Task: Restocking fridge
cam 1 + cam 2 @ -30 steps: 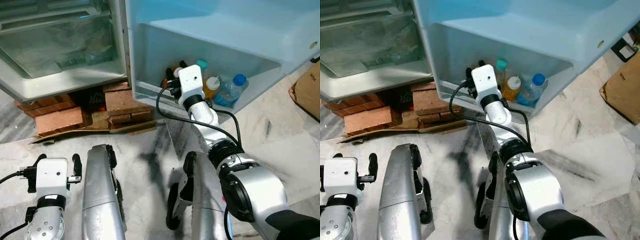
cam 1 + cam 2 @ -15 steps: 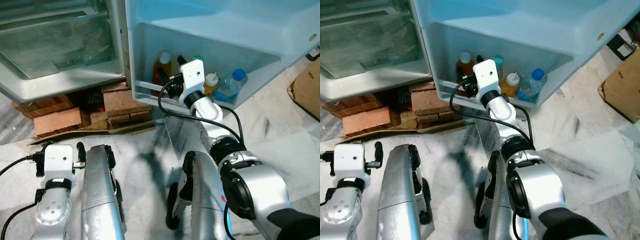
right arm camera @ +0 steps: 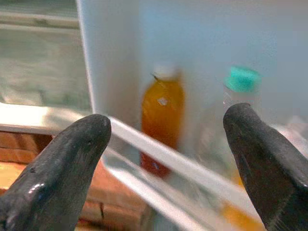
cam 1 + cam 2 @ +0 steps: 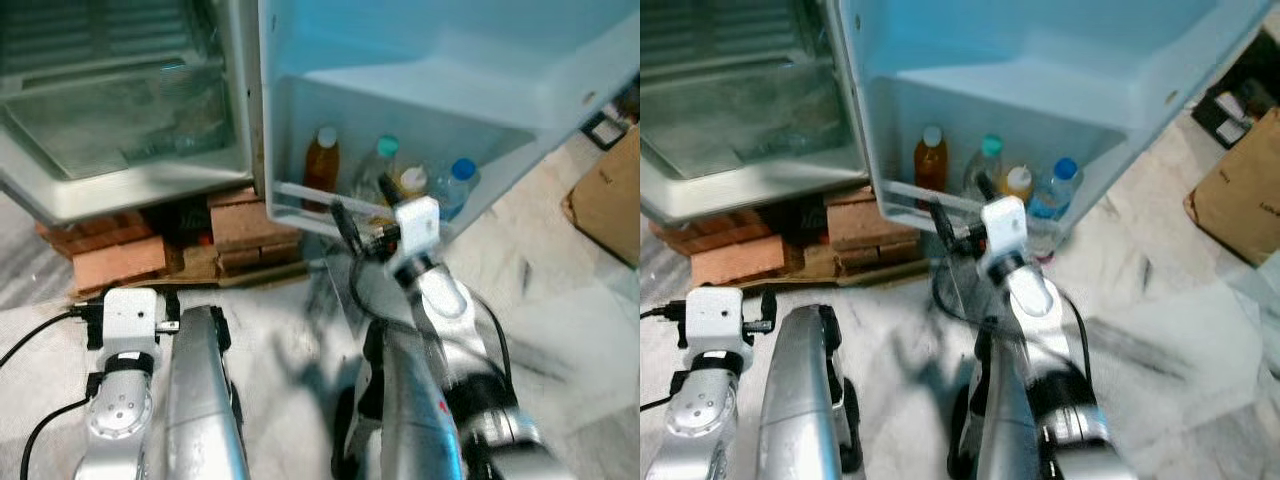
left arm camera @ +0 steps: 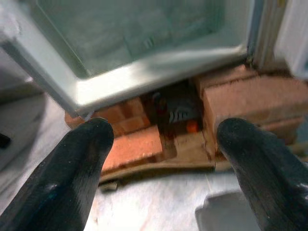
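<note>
An orange juice bottle [image 4: 322, 160] with a white cap stands upright at the left end of the fridge door's lower shelf [image 4: 310, 196]. Beside it stand a teal-capped bottle [image 4: 383, 160], a small yellow bottle [image 4: 410, 181] and a blue-capped water bottle [image 4: 459, 186]. My right gripper [image 4: 360, 215] hovers open just in front of the shelf rail, with nothing between its fingers [image 3: 62, 163]. In the right wrist view the orange juice bottle [image 3: 162, 115] stands behind the rail, apart from the fingers. My left gripper [image 5: 163, 159] is open low on the left, facing the bricks.
The open fridge body shows a clear drawer [image 4: 120, 130] at upper left. The fridge rests on red bricks [image 4: 240, 215] and cardboard over a marble floor. A cardboard box [image 4: 610, 190] stands at the right. My silver legs take up the lower middle.
My right gripper has drawn back out of the door shelf, and the orange juice bottle now stands uncovered at the shelf's left end. My left gripper has moved a little sideways.
</note>
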Available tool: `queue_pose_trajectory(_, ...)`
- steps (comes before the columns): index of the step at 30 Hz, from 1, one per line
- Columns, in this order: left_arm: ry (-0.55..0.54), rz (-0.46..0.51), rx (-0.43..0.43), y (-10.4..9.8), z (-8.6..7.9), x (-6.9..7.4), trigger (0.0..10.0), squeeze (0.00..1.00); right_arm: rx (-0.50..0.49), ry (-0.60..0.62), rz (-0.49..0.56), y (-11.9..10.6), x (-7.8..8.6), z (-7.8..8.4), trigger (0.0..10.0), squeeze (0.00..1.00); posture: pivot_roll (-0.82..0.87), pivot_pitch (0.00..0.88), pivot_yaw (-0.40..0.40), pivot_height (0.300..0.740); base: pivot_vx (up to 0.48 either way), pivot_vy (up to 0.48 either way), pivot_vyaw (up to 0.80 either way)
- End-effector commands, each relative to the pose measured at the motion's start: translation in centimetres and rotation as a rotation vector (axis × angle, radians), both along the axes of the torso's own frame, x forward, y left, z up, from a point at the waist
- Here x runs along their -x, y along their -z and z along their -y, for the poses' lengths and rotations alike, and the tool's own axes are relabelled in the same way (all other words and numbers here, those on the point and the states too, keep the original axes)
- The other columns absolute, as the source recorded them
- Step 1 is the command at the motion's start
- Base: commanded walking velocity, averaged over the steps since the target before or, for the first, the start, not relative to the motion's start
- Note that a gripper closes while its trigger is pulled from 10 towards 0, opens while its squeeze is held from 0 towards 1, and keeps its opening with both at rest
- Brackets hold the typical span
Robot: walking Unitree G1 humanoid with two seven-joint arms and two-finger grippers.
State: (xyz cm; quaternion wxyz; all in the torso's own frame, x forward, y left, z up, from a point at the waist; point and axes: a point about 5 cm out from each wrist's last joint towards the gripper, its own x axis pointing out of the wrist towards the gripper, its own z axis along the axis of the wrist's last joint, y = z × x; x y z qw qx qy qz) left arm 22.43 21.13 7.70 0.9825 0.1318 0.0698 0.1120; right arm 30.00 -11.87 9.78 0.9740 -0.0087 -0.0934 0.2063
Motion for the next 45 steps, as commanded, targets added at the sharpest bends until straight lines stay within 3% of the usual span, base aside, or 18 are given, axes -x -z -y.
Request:
queue_pose_trajectory(1,0.004,0.009,0.015,0.2,0.3,-0.3,10.0,0.0,-0.03,0.09,-0.014,-0.2,0.3,0.9,10.0,0.0,0.18,0.086,-0.082,0.522,0.0,0.0,0.0)
queue_pose_trajectory(8,0.054,0.037,0.023,0.1,1.0,-2.1,10.0,0.0,-0.058,0.217,-0.027,-0.6,1.1,2.0,10.0,0.0,0.12,0.036,-0.055,0.522,0.0,0.0,0.0)
queue_pose_trajectory(18,0.124,0.019,0.051,0.8,2.7,-3.3,10.0,0.0,-0.091,0.273,-0.021,-1.9,0.1,2.5,10.0,0.0,0.12,0.03,-0.054,0.577,0.0,0.0,0.0)
queue_pose_trajectory(22,0.137,0.052,0.078,0.2,3.0,-3.6,10.0,0.0,-0.096,0.298,-0.017,-2.3,-0.3,2.8,10.0,0.0,0.13,0.041,-0.058,0.607,0.0,0.0,0.0)
queue_pose_trajectory(27,0.255,0.063,0.075,-0.3,4.2,-2.9,10.0,0.0,-0.101,0.313,-0.025,-2.2,0.0,3.3,10.0,0.0,0.13,0.027,-0.064,0.647,0.0,0.0,0.0)
queue_pose_trajectory(32,0.302,0.06,0.053,-0.2,4.0,-2.4,10.0,0.0,-0.099,0.314,-0.054,-1.6,0.5,3.2,10.0,0.0,0.12,0.009,-0.067,0.667,0.0,0.0,0.0)
queue_pose_trajectory(37,0.295,0.062,-0.008,-0.2,3.5,-0.8,10.0,0.0,-0.111,0.37,-0.096,-0.5,1.3,4.0,10.0,0.0,0.12,0.0,-0.063,0.707,0.0,0.0,0.0)
queue_pose_trajectory(45,0.262,0.066,0.008,0.5,3.8,-0.4,10.0,0.0,-0.116,0.44,-0.134,0.5,1.9,5.3,10.0,0.0,0.1,0.0,-0.051,0.74,0.0,0.0,0.0)
